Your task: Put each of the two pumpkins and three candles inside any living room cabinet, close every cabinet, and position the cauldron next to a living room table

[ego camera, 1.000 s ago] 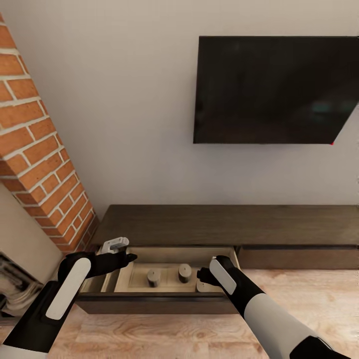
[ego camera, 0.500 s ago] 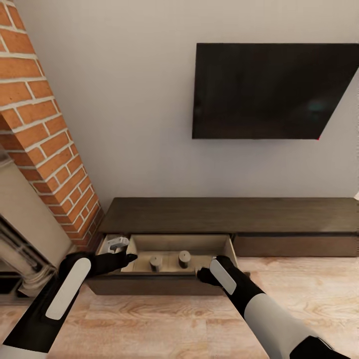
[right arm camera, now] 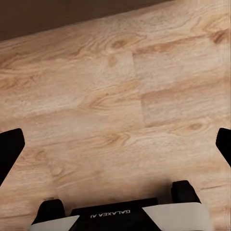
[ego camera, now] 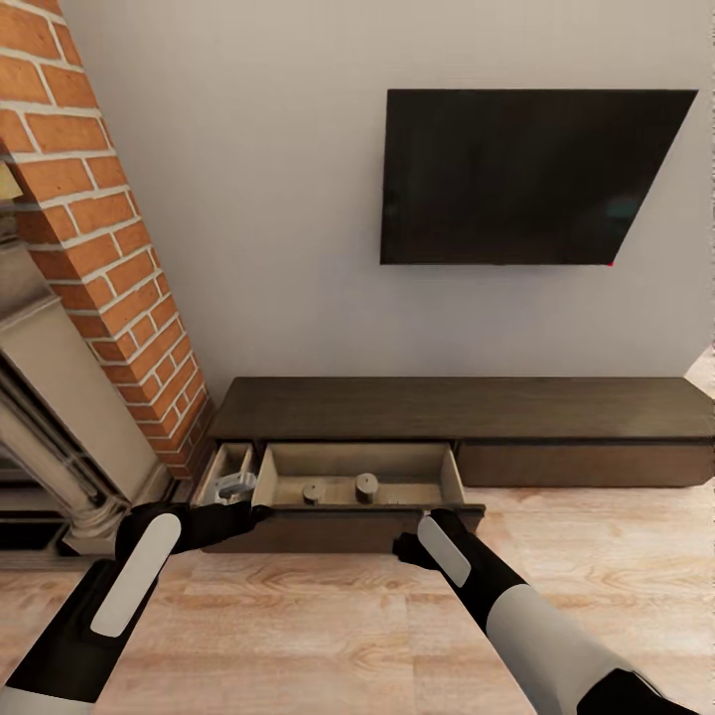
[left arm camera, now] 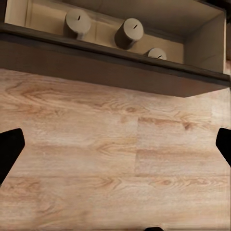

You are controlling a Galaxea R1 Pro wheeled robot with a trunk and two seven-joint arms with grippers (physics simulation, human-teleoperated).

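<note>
The long dark brown cabinet (ego camera: 467, 407) stands against the wall with one drawer (ego camera: 452, 477) pulled out. Two grey candles (ego camera: 314, 492) (ego camera: 366, 486) stand upright on its beige bottom. In the left wrist view three candles (left arm camera: 78, 21) (left arm camera: 130, 32) (left arm camera: 156, 53) show behind the drawer front (left arm camera: 115, 72). My left gripper (ego camera: 260, 512) hovers at the drawer's left front corner, open and empty. My right gripper (ego camera: 401, 549) hangs just in front of the drawer's right end, open, over bare floor (right arm camera: 120, 96).
A brick column (ego camera: 89, 228) and a pale fireplace surround (ego camera: 50, 417) stand at the left. A dark TV (ego camera: 526, 179) hangs above the cabinet. A narrow open compartment (ego camera: 220, 467) beside the drawer holds nothing visible. Wooden floor (ego camera: 298, 616) lies in front.
The whole view has pulled back from the cabinet, so the drawer and candles look smaller and farther. Both arms keep the same pose in the picture, and the grippers now sit in front of the drawer.
</note>
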